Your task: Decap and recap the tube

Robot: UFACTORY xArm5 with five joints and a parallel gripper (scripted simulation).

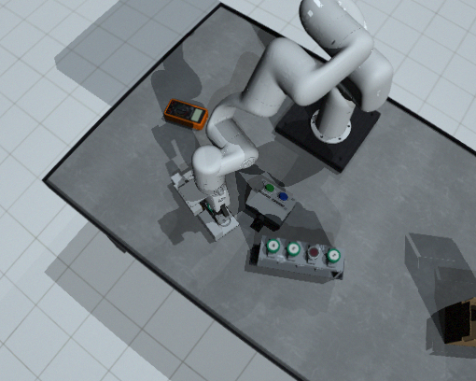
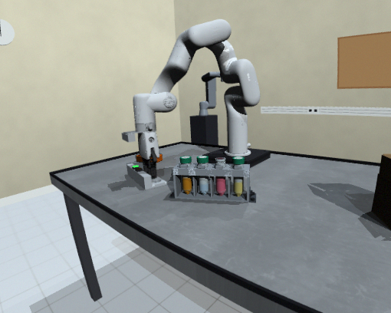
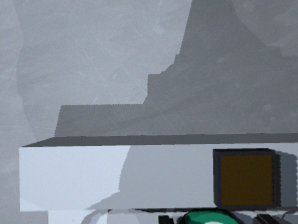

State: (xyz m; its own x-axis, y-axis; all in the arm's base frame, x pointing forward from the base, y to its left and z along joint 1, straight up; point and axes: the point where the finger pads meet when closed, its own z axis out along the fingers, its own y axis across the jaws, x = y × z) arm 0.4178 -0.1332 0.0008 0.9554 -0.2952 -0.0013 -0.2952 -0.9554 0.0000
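Note:
My gripper (image 1: pixel 219 216) is low over the white cap tray (image 1: pixel 204 205), with its fingers partly open on either side of the green cap (image 3: pixel 207 218) that lies in a nest. Only the cap's top edge shows at the bottom of the wrist view, and I cannot tell whether the fingers touch it. The tray's amber lamp (image 3: pixel 247 179) is dark. The green lamp (image 2: pixel 135 166) is lit. In the decapping station (image 1: pixel 298 259), one tube (image 1: pixel 314 252) stands open with a pink fill. The three other tubes carry green caps (image 1: pixel 273 246) (image 1: pixel 293 248) (image 1: pixel 333 255).
The key housing (image 1: pixel 270 201) with the green key (image 1: pixel 269 188) and blue key (image 1: pixel 283 196) stands between tray and station. An orange multimeter (image 1: pixel 186 113) lies behind the tray. A cardboard box (image 1: pixel 467 322) sits at the far table end.

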